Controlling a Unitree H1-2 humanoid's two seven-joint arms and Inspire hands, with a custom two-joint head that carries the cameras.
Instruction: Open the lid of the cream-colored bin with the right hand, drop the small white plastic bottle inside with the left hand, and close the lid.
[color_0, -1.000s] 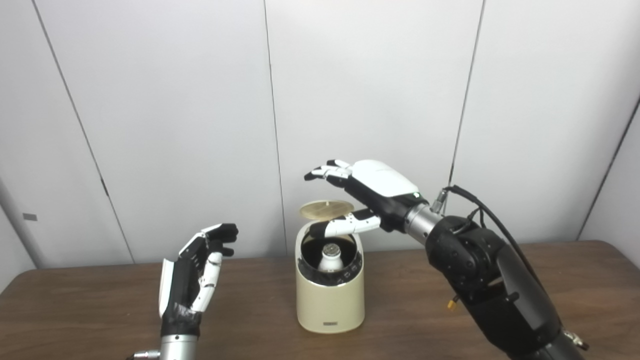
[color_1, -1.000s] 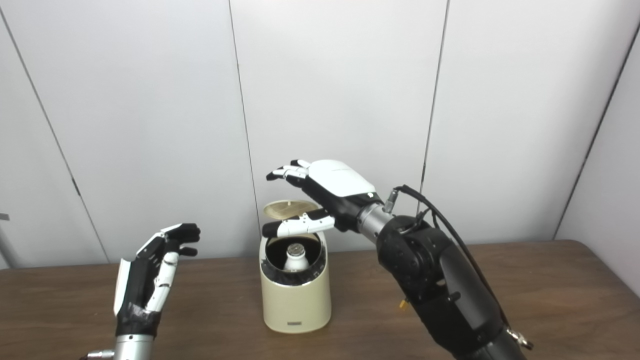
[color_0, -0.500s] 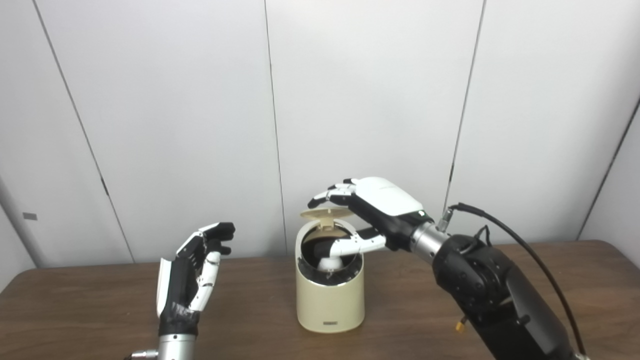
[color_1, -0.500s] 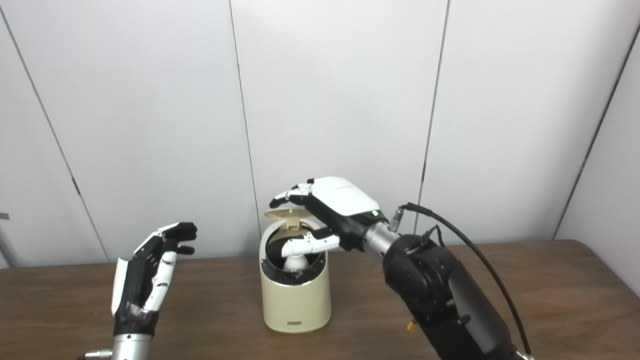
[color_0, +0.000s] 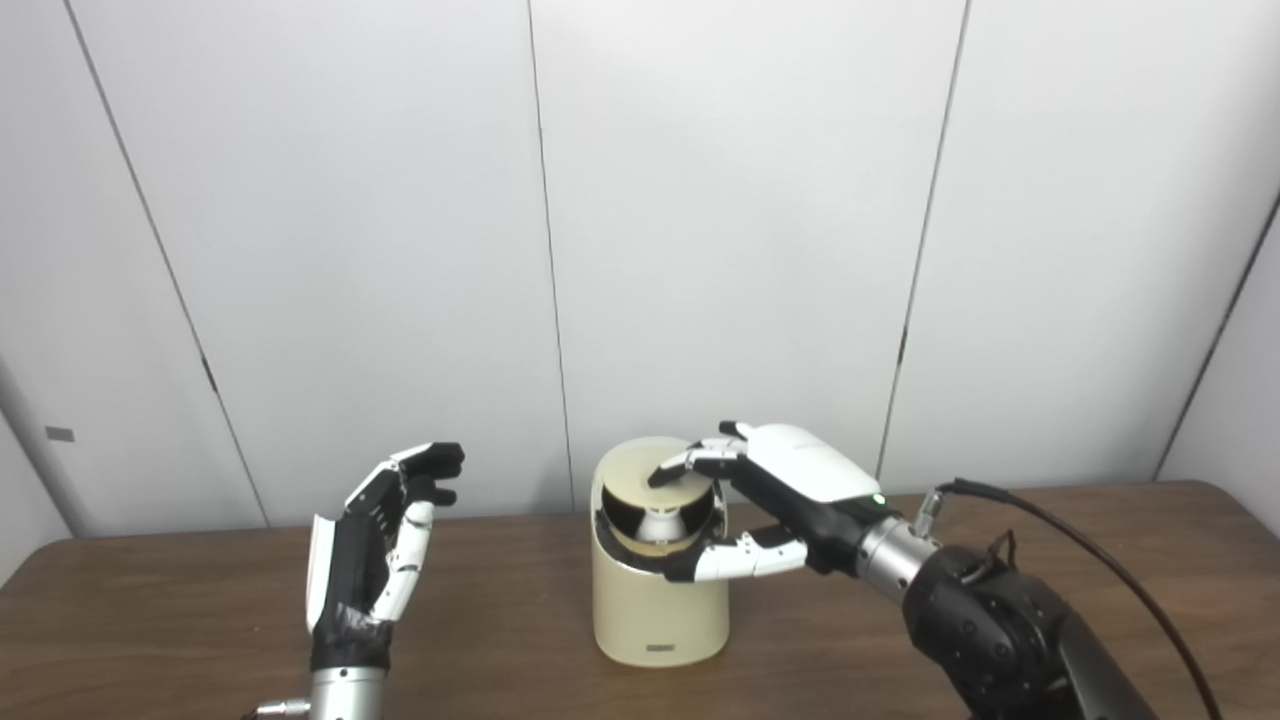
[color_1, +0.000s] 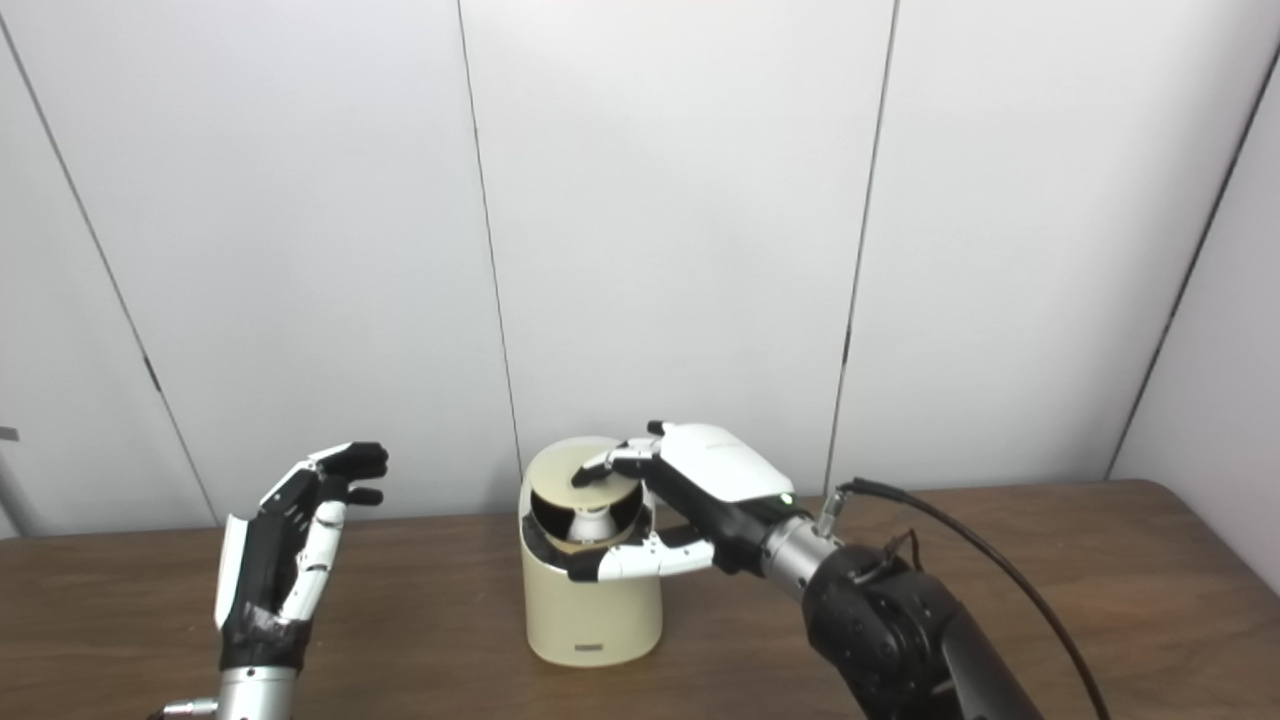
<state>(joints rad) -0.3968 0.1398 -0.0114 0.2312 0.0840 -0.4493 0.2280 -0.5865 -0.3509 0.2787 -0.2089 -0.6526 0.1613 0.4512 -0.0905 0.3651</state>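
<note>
Right hand, fingers apart, is pressing the lid beneath its fingertips; bottle is showing below. Left hand is hovering spread, holding nothing.

Two side-by-side head cameras face the same table.

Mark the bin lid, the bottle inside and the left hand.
lid (color_0: 640, 462), left eye view: bare top surface left of the fingers.
bottle (color_1: 592, 520), right eye view: white shoulder seen through the gap.
left hand (color_0: 375, 555), left eye view: middle of the hand.
</note>
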